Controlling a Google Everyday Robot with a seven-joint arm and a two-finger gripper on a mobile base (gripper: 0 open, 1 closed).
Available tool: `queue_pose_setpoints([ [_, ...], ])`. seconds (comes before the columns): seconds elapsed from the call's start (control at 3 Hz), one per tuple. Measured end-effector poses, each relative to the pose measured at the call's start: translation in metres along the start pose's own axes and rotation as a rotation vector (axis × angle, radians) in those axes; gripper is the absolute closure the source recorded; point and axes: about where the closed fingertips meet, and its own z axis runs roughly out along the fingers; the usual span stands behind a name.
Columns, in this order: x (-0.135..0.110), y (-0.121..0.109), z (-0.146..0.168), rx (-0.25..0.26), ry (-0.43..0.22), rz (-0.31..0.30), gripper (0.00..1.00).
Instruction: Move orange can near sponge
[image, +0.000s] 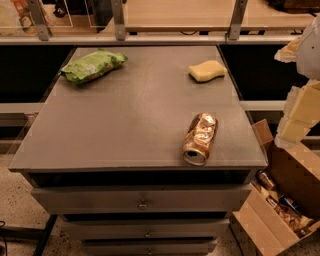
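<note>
Pale, blocky gripper (299, 117) hangs beside the right edge of the bench (125, 115), fully open. Dented, shiny orange can (200, 138) lies front-right, wavy foam sponge (207, 70) well behind.

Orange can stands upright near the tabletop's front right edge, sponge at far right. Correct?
No: the camera view shows the orange can lying on its side, not upright. It is near the tabletop's front right edge, with the sponge at far right. The pincer is beyond the tabletop's right side.
</note>
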Motion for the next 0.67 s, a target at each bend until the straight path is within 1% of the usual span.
queue_pose_setpoints([
  [0.33,0.000,0.000,0.000,0.000,0.000,0.000,0.00],
  [0.67,-0.010,0.003,0.005,0.014,-0.015,-0.109,0.00],
])
